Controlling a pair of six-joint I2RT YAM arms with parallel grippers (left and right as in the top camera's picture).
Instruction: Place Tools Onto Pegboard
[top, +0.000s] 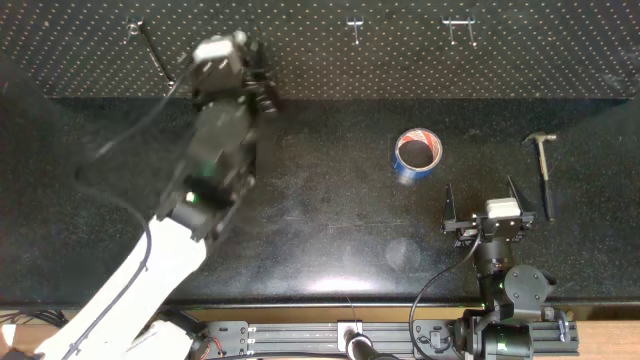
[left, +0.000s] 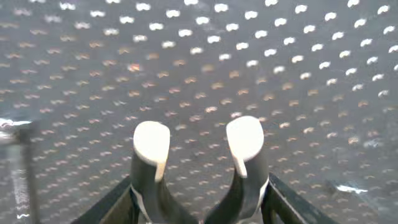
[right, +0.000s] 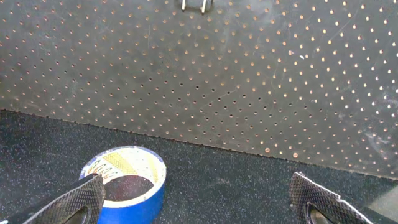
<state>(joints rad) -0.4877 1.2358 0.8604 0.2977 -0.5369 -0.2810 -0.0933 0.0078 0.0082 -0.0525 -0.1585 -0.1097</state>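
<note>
Blue tape roll (top: 417, 152) near right end effector (top: 479, 188), wide open, empty; left end effector (left: 199, 140) parted, seemingly empty, at pegboard (left: 280, 62)

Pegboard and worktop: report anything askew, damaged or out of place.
Nothing is spilled or visibly damaged. The slim tool on the pegboard hangs slanted rather than straight down. The blue tape roll and the hammer lie on the worktop, not hung.

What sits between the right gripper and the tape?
Nothing: only bare mat separates the right gripper from the tape, as the right wrist view shows.
</note>
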